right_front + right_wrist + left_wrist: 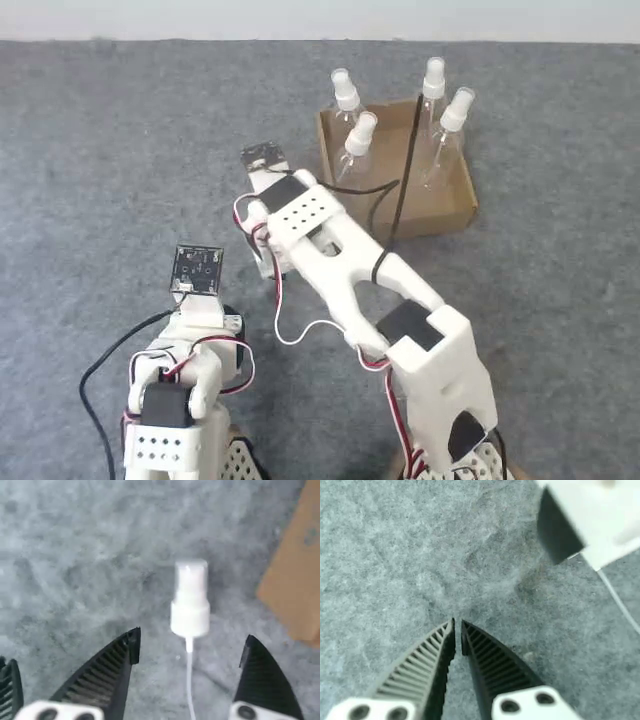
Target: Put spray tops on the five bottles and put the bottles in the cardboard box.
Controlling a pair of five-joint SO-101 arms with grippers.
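High view gives the layout. The grey table (100, 150) carries everything. My right arm (340, 250) stretches across it toward the near left side of the cardboard box (440, 215). My left arm (180, 400) sits folded back by its base, well apart from the work; I judge that leaves the right one room. Four bottles (355, 150) stand upright inside the box, each already capped, so by my reckoning one remains to be finished and stowed.

In the right wrist view my right pincer (191, 636) is spread wide and holds nothing. Just beyond its tips, in line with the gap, a white spray top (190, 600) lies on its side, with its thin dip tube (189, 680) trailing along the table. It is loose on the table, not seated in a bottle. A wall of the box is near it on one side, which suits a short carry.

I think the wide spread is there so that a finger can pass on each side of the collar before closing. The piece looks light, and one finger touching first could shift it.

In the left wrist view my left pincer (458, 625) is drawn together to a sliver of gap. It has nothing in it and hangs over bare table.
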